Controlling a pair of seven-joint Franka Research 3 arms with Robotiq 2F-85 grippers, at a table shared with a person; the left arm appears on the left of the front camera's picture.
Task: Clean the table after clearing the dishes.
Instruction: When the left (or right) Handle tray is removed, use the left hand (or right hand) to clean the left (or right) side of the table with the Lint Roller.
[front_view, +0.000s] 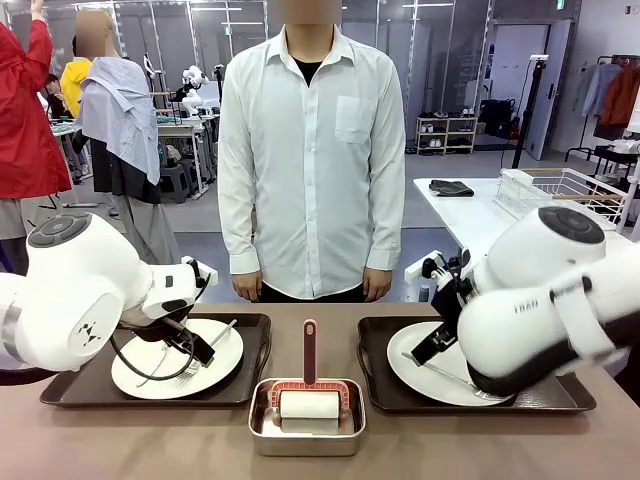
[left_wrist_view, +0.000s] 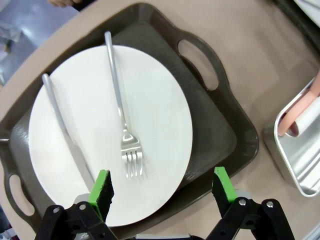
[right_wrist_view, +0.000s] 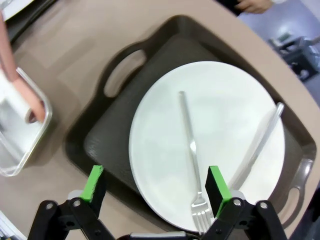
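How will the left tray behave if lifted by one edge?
The tray looks rigid, so it probably won't flex. The plate rests loose on it and may slide if tilted. The fork and knife lie unsecured, likely to skid.

At the table's (front_view: 120, 440) near edge, centred: steel pan (front_view: 306, 446) holding pink-handled white roller (front_view: 309, 405). Beyond far edge, white-shirted person (front_view: 312, 150).

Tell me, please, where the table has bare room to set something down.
Bare table runs along the near edge, either side of the steel pan, before the left tray and right tray. The middle is crowded: only narrow gaps separate pan and trays.
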